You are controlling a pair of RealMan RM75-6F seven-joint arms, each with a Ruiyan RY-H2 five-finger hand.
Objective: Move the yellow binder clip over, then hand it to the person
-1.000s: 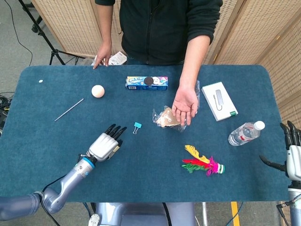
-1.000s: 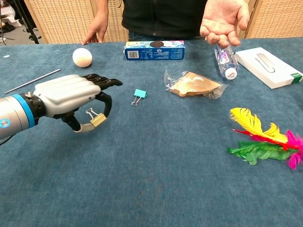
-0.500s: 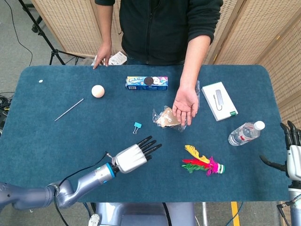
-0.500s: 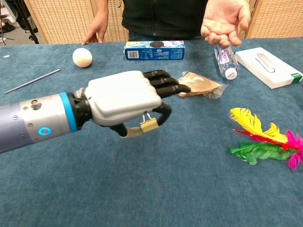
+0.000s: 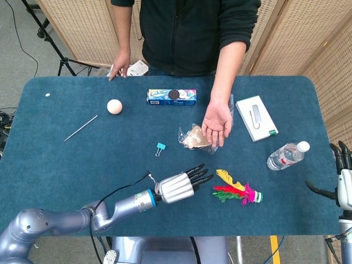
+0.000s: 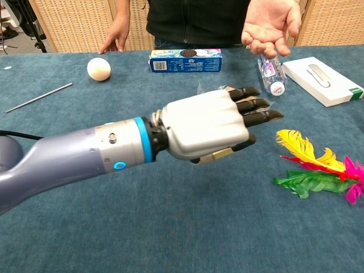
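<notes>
Our left hand (image 6: pixel 210 126) hangs above the table (image 5: pixel 66 165), just short of the feather shuttlecock (image 5: pixel 237 191), its long fingers stretched toward it. Under it we pinch the yellow binder clip (image 6: pixel 223 154) against the thumb. Our right hand (image 5: pixel 343 181) waits beyond the shuttlecock, at the table's edge, fingers spread and empty
</notes>
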